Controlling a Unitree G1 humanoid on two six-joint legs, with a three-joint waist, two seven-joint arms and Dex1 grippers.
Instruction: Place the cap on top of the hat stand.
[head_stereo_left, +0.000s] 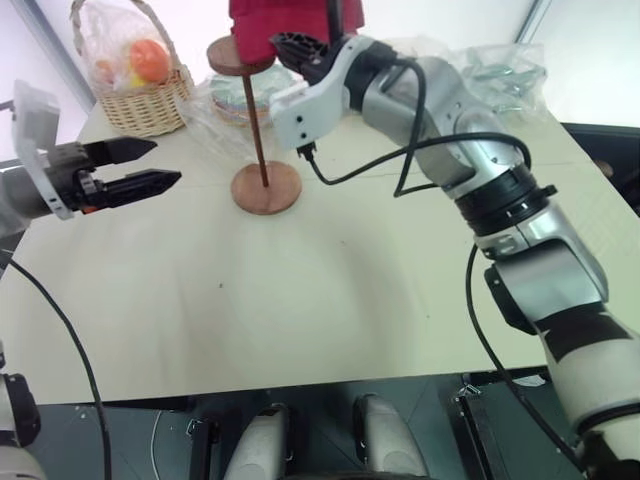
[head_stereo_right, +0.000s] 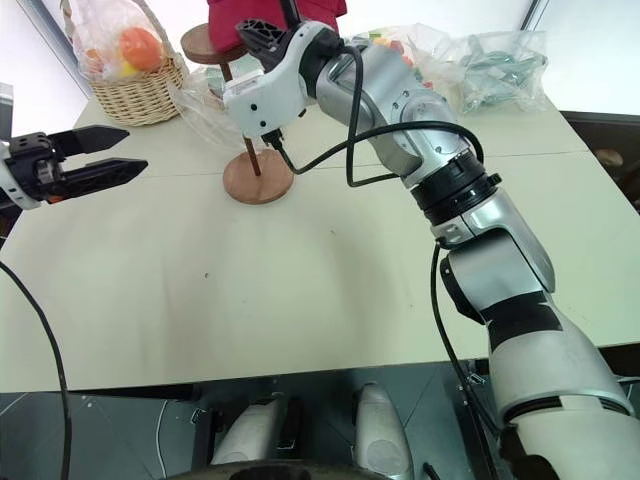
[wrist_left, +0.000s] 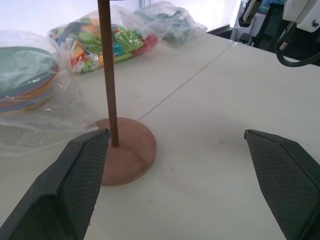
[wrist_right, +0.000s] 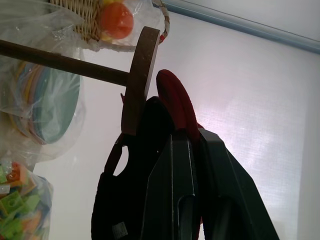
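The dark red cap (head_stereo_left: 285, 18) hangs at the far side of the table with my right gripper (head_stereo_left: 288, 44) shut on its fabric. It sits right beside and slightly above the round disc top (head_stereo_left: 238, 57) of the brown hat stand. In the right wrist view the cap (wrist_right: 175, 97) lies close to the face of the disc (wrist_right: 141, 75); I cannot tell whether they touch. The stand's thin rod (head_stereo_left: 258, 125) rises from its round base (head_stereo_left: 266, 189). To the left of the stand my left gripper (head_stereo_left: 145, 166) hovers level, open and empty, pointing at the rod (wrist_left: 107, 75).
A wicker basket (head_stereo_left: 140, 100) of wrapped fruit stands at the back left. A plastic bag of coloured plates (wrist_left: 27, 75) lies just behind the stand. Bags of coloured bricks (wrist_left: 107, 42) and green pieces (head_stereo_right: 500, 60) lie at the back right. The table (head_stereo_left: 300, 320) has free room in front.
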